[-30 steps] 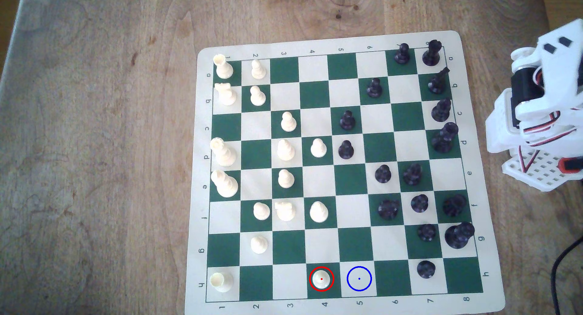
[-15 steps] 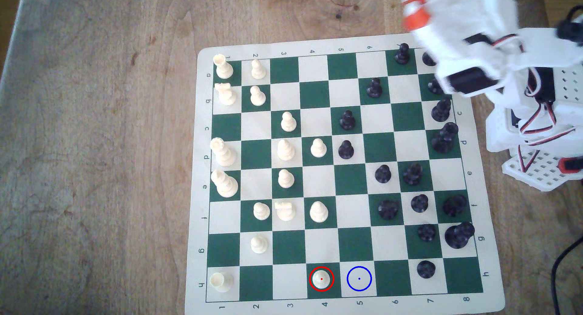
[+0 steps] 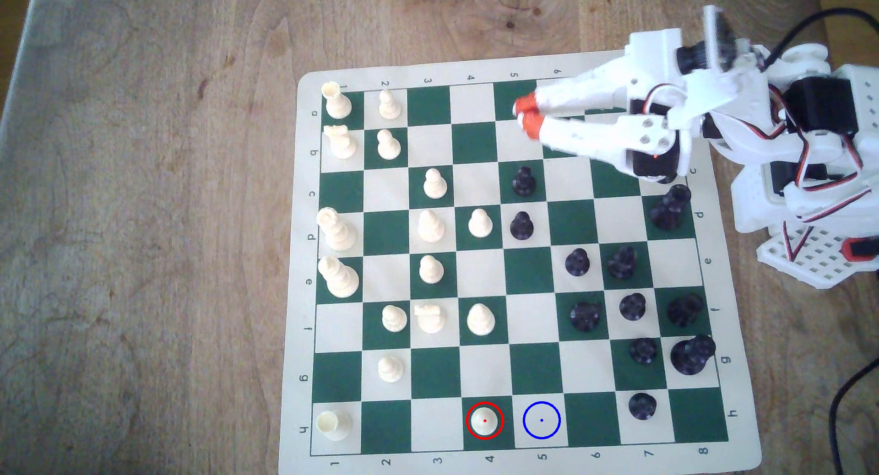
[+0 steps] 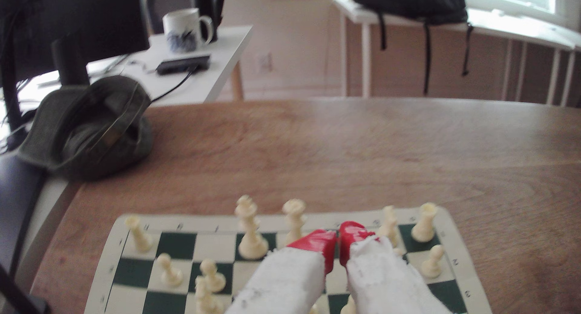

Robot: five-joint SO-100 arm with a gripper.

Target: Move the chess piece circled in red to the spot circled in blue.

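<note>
Our pincer (image 3: 527, 115) has swung out over the board's (image 3: 304, 266) far rows, tips pressed together and empty. The pawn (image 3: 484, 420) sits untouched in its red ring, just beside the blue-ringed spot (image 3: 542, 420), well apart from us; the approach has only begun.

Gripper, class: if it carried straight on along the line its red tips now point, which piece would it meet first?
Probably none soon. In the exterior view the gripper points toward that view's left along the board's top rows; the white pawn lies nearest that line, but height is unclear.
</note>
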